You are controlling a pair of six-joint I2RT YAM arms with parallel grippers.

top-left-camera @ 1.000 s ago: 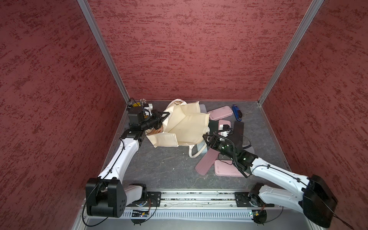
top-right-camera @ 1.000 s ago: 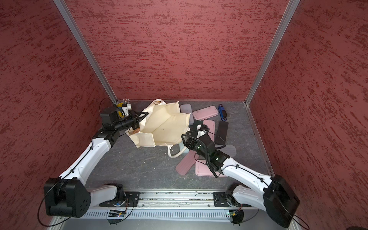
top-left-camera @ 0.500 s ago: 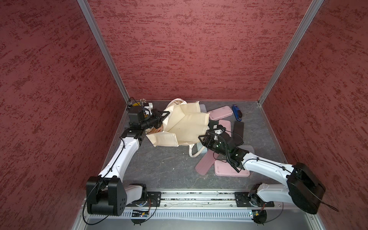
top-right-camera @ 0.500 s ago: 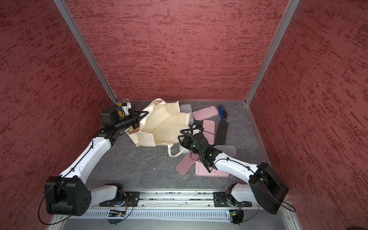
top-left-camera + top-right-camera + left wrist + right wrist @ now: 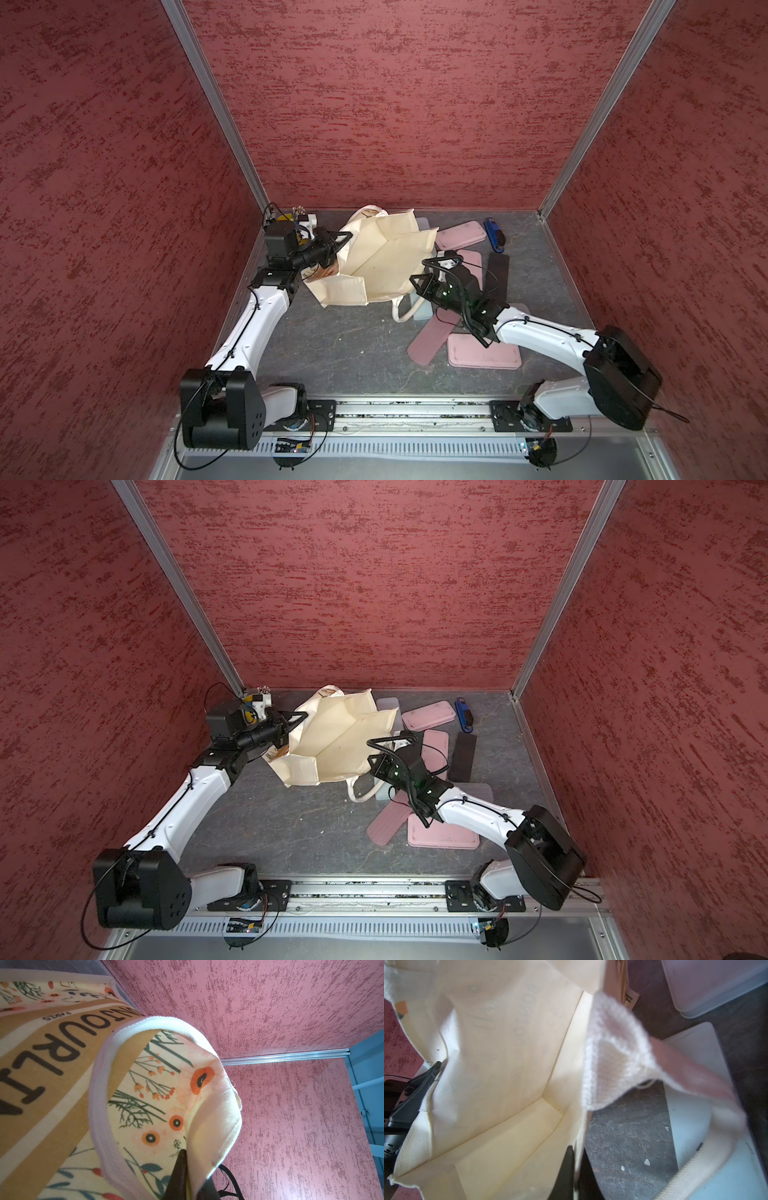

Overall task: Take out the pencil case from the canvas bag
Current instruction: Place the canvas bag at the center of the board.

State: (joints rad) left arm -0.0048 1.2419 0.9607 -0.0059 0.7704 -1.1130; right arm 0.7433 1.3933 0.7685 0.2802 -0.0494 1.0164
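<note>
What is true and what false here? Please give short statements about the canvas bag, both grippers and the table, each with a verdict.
The canvas bag has its mouth open. True.
Pink cases lie on the table outside the bag. True.
The right gripper hangs open over those cases. False: it is shut on the bag's rim.
The left gripper pinches the bag's rim. True.
The blue item lies inside the bag. False: it lies on the table.

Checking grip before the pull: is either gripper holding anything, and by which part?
Both hold the canvas bag by its mouth rim: the left gripper pinches one side, the right gripper the opposite side.
</note>
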